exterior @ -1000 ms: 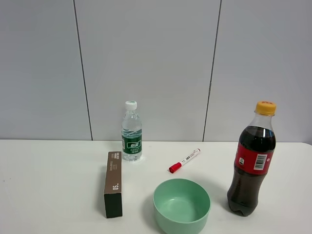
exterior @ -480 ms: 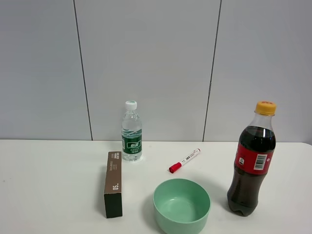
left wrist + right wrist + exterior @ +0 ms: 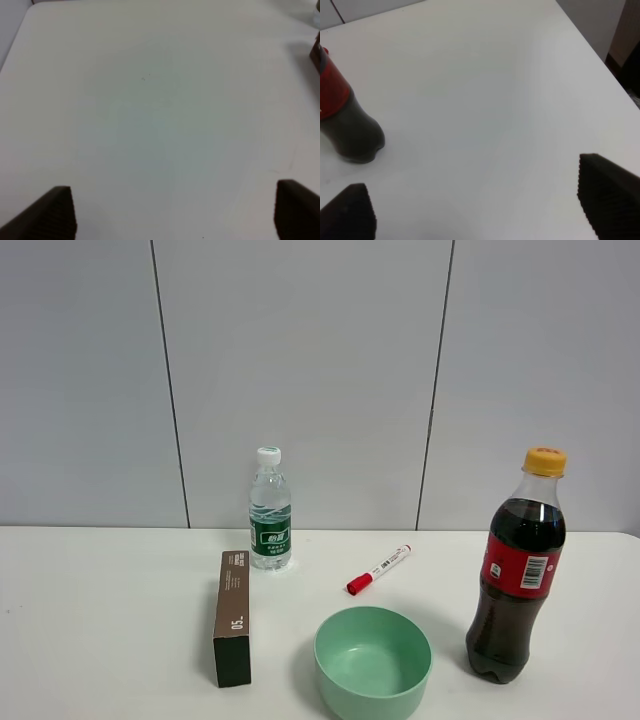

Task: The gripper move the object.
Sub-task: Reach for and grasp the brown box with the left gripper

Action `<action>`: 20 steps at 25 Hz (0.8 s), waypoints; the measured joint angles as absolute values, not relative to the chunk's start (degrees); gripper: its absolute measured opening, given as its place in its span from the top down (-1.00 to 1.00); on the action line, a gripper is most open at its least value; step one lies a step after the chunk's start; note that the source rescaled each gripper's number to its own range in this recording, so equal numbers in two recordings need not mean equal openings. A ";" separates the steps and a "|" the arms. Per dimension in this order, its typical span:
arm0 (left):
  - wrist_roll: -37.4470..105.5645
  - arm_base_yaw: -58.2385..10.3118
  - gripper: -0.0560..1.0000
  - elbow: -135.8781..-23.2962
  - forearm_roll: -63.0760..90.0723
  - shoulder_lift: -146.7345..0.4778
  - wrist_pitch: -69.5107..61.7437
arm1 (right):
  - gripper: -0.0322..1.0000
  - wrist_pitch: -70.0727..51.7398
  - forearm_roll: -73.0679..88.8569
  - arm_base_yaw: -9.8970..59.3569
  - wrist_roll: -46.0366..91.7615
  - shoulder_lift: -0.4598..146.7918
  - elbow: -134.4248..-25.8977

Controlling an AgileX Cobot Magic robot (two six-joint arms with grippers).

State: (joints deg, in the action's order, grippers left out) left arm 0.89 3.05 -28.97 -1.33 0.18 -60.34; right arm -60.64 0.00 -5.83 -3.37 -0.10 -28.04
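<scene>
1. The left gripper [image 3: 175,212], a black two-fingered claw, is spread wide with nothing between its fingers; below it lies only the bare white tabletop [image 3: 150,100]; the right gripper [image 3: 477,205] is spread the same way and holds nothing.
2. The long, narrow, dark brown cardboard carton [image 3: 233,615] marked "05" lies flat on the table; it is well apart from the left gripper, ahead of it and off towards the other arm's side; a dark sliver at the edge of the left wrist view is probably its end; neither arm shows in the high view.
3. Near the right gripper, but clear of its fingers, stands the dark plastic cola bottle [image 3: 350,125] with a red label; the carton lies far from this gripper, beyond the pale green round bowl [image 3: 372,660].
4. We judge that the task has hardly begun; nothing is reached, gripped or lifted; the carton rests untouched.
5. Everything is left to do: approach the carton, close across its narrow width, lift, carry and set it down; the left gripper seems the better placed.
</scene>
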 joint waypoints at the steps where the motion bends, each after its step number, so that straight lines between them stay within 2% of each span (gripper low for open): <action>1: 0.89 3.05 -0.90 -28.97 -1.33 0.18 -60.34 | -1.00 -60.64 0.00 -5.83 -3.37 -0.10 -28.04; 10: 1.20 3.05 -0.90 -29.95 0.31 -0.90 -59.56 | -1.00 -60.64 0.00 -5.83 -3.37 -0.10 -28.04; 14: 5.88 3.05 -0.90 -35.06 8.36 -8.18 -55.20 | -1.00 -60.64 0.00 -5.83 -3.37 -0.10 -28.04; 20: 20.59 3.05 -0.90 -40.99 25.89 -24.20 -44.90 | -1.00 -60.64 0.00 -5.83 -3.37 -0.10 -28.04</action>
State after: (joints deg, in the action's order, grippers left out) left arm 20.59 3.05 -40.99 25.89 -24.20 -44.90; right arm -60.64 0.00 -5.83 -3.37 -0.10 -28.04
